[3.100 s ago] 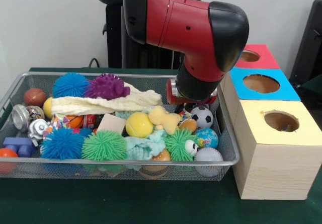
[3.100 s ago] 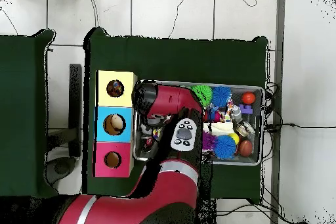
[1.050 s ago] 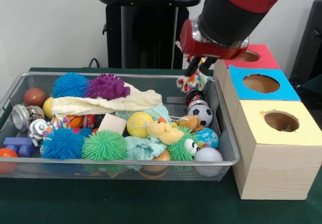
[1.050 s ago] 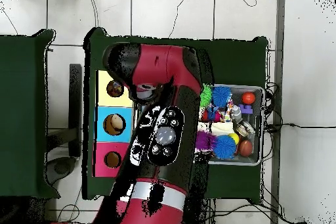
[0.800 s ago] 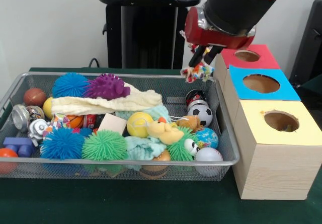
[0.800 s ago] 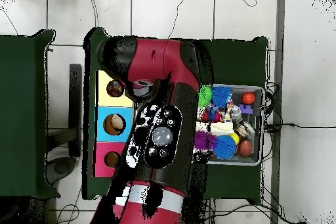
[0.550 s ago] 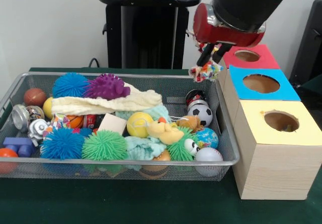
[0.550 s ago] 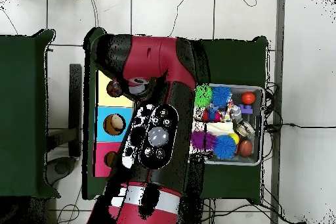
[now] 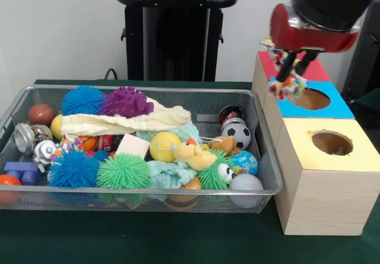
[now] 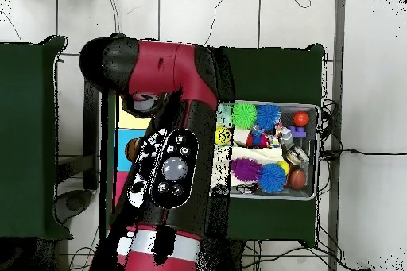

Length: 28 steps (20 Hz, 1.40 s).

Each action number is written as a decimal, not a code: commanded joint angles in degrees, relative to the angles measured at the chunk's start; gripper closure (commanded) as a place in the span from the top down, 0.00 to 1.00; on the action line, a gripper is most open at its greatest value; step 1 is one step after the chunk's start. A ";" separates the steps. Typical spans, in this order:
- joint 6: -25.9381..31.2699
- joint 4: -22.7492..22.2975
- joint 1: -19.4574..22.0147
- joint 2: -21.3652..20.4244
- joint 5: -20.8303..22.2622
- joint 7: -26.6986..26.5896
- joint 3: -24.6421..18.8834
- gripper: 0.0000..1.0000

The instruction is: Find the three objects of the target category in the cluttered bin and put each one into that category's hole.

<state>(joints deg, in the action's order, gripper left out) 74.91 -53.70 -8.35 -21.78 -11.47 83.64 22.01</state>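
The pincer (image 9: 292, 68) is pinching a colourful rope toy (image 9: 287, 86), hanging by the boxes' bin-side edge.

Overhead, the holed boxes (image 10: 127, 117) are largely covered by the arm (image 10: 171, 156) (gripper unseen); the bin's (image 10: 314, 152) left part is hidden.

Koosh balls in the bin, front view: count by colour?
Blue koosh balls: 2
Green koosh balls: 2
Purple koosh ball: 1
Total: 5
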 commanded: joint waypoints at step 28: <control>-42.40 -31.85 -6.66 -2.99 -6.78 20.66 -6.82 0.00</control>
<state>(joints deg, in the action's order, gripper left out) 39.35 -74.13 -14.79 -25.74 -17.34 90.08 21.93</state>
